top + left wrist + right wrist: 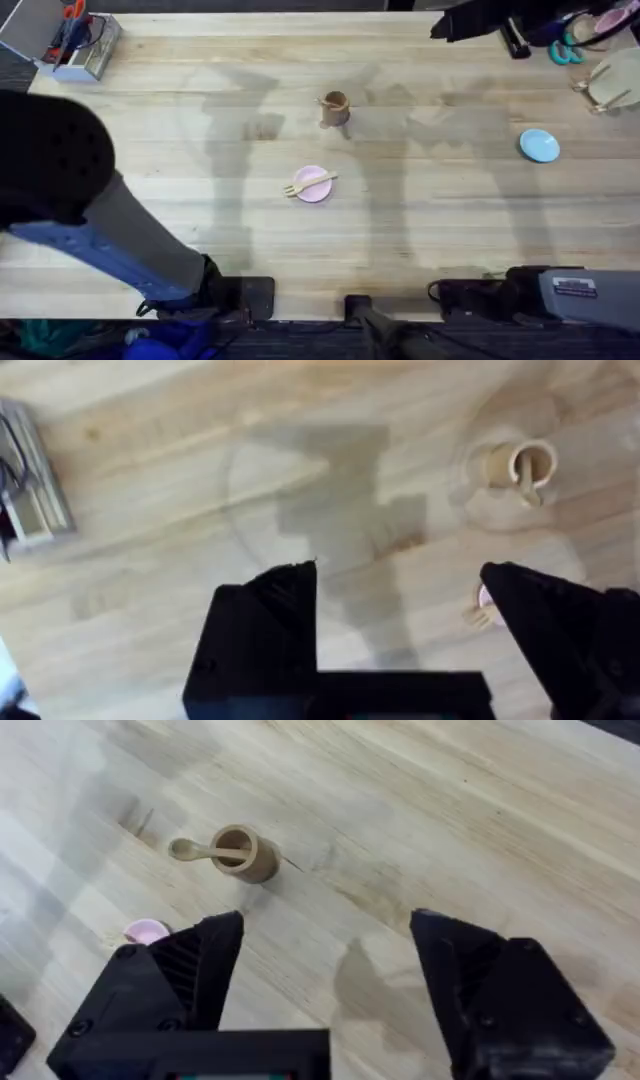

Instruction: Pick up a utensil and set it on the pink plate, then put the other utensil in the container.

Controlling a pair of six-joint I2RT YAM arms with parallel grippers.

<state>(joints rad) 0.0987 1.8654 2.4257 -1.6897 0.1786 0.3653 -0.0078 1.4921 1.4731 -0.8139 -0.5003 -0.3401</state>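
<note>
The pale wooden fork (pixel 310 184) lies across the small pink plate (pixel 313 195) at the table's middle. Farther back stands the brown cup (pixel 337 113), with the wooden spoon (pixel 326 100) leaning inside it, one end sticking out over the rim. My left gripper (pixel 398 575) is open and empty, high above the table, with the cup (pixel 505 465) and an edge of the pink plate (pixel 485 597) beyond it. My right gripper (pixel 325 970) is also open and empty, raised above the wood, apart from the cup (pixel 248 855), the spoon (pixel 187 848) and the pink plate (pixel 147 931).
A light-blue plate (pixel 540 146) sits at the right. A beige plate (pixel 618 78) and scissors (pixel 563 52) are at the back right corner. A box of tools (pixel 70 45) stands at the back left. My left arm (pixel 60 170) looms large over the left side.
</note>
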